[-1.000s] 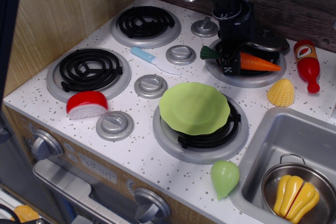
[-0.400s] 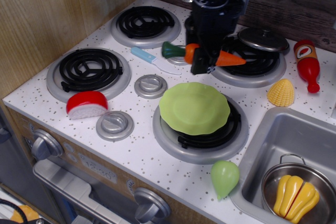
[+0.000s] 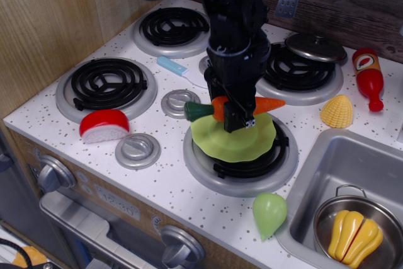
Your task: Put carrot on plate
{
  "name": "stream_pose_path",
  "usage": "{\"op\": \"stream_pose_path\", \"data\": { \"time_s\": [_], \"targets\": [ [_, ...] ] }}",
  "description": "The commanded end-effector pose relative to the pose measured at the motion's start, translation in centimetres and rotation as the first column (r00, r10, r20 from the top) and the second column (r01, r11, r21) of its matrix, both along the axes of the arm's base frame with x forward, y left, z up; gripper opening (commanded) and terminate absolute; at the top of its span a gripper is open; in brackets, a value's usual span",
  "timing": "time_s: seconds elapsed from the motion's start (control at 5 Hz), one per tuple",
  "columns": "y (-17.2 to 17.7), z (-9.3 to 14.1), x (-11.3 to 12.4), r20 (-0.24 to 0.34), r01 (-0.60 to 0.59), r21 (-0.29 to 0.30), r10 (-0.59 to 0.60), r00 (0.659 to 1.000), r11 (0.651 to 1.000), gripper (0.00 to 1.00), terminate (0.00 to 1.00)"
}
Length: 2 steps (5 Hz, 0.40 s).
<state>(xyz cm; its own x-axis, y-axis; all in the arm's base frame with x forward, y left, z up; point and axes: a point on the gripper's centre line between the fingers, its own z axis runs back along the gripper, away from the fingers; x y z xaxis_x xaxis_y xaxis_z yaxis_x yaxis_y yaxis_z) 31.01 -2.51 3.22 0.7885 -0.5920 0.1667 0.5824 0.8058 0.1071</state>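
Observation:
The orange carrot [image 3: 266,103] with its dark green stem cap is held level in my black gripper [image 3: 234,113], which is shut on its middle. It hangs just above the far part of the lime-green plate [image 3: 236,142]; I cannot tell whether it touches it. The plate sits on the front right burner [image 3: 239,171]. The arm comes down from the upper middle and hides the plate's far rim.
A red ketchup bottle [image 3: 369,78] and yellow corn piece [image 3: 337,111] lie right of the plate. A light-green pear toy [image 3: 270,214] lies near the front edge. A sink [image 3: 315,174] holds a pot with yellow food [image 3: 356,236]. A lidded burner [image 3: 315,46], blue knife [image 3: 182,71] and red-white toy [image 3: 104,125] are around.
My gripper has carried the carrot from the back right burner forward and left, to over the plate. The plate has not moved.

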Motion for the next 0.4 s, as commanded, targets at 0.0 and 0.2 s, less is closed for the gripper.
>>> {"op": "stream_pose_path", "data": {
  "time_s": [0.0, 0.2],
  "targets": [
    [0.09, 1.45, 0.71, 0.124, -0.050, -0.055, 0.056, 0.991, 0.997, 1.00, 0.00],
    [0.09, 1.45, 0.71, 0.124, -0.050, -0.055, 0.056, 0.991, 0.997, 1.00, 1.00]
  ]
}}
